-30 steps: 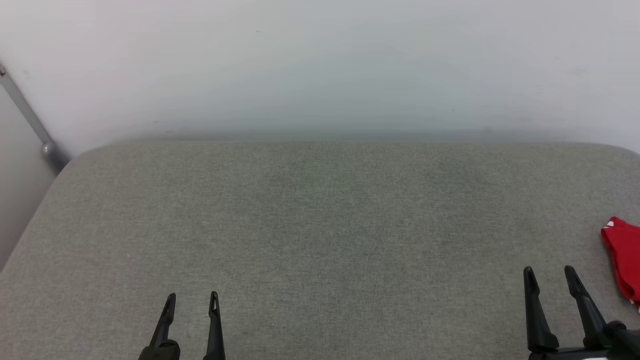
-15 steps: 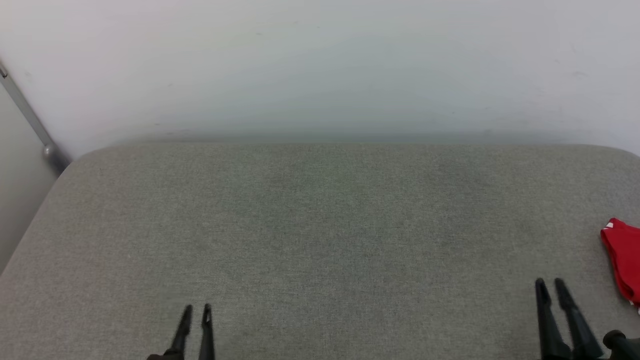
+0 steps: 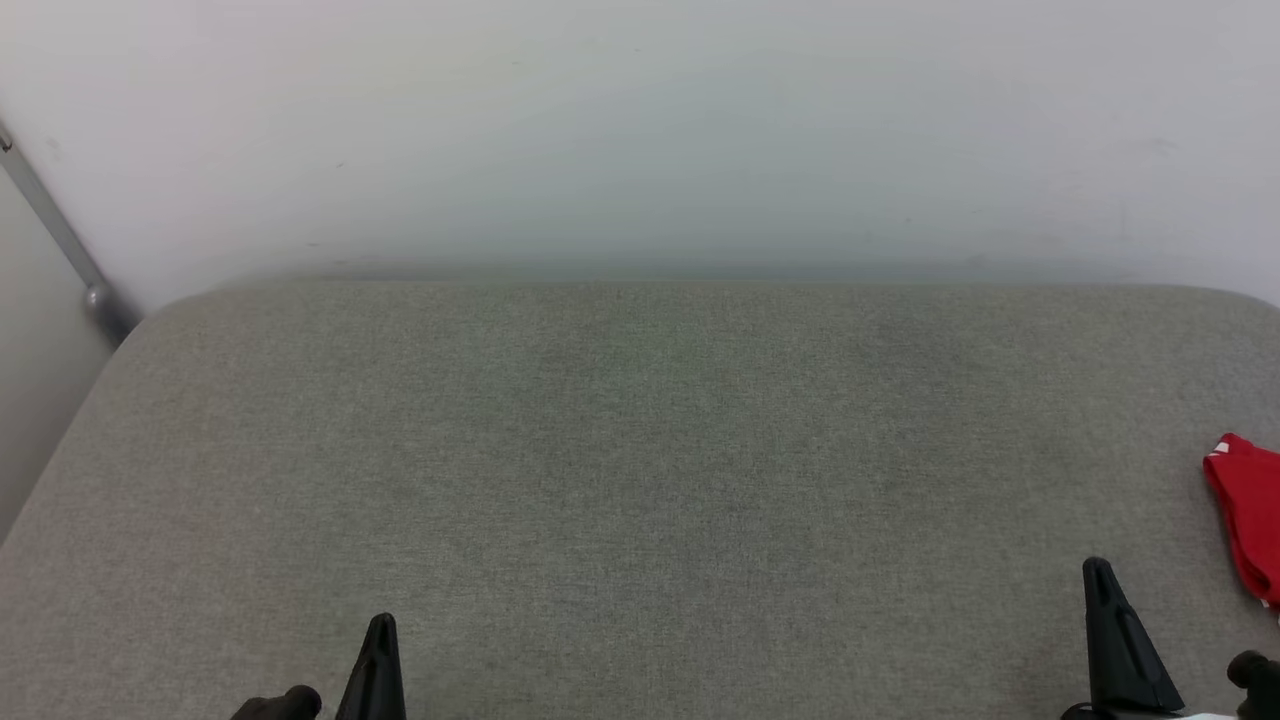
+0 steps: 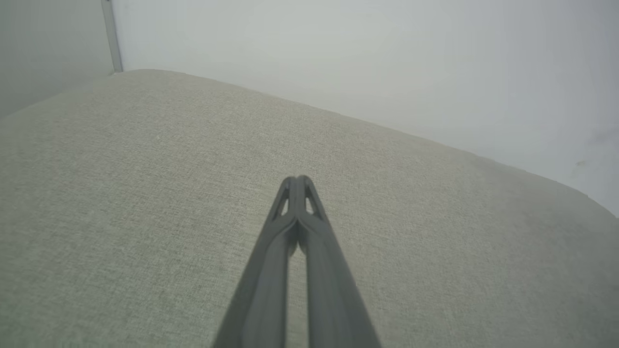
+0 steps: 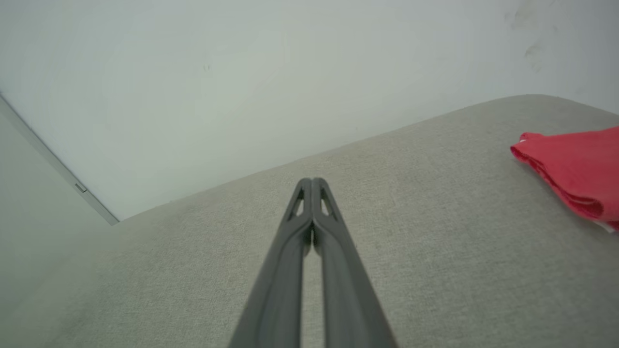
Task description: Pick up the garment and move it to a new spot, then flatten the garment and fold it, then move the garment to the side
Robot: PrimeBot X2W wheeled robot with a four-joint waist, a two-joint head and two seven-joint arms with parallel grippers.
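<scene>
At the right edge of the grey cushion (image 3: 640,450) lies the garment (image 3: 1248,515), red and folded up. The right gripper (image 3: 1100,575) is over the cushion's near right part, apart from the garment, its fingers pressed together on nothing. The left gripper (image 3: 381,625) is over the cushion's near left part, fingers also together, empty.

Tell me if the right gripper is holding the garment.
No: the right gripper is shut empty, fingers together, and the garment lies apart on the cushion.
</scene>
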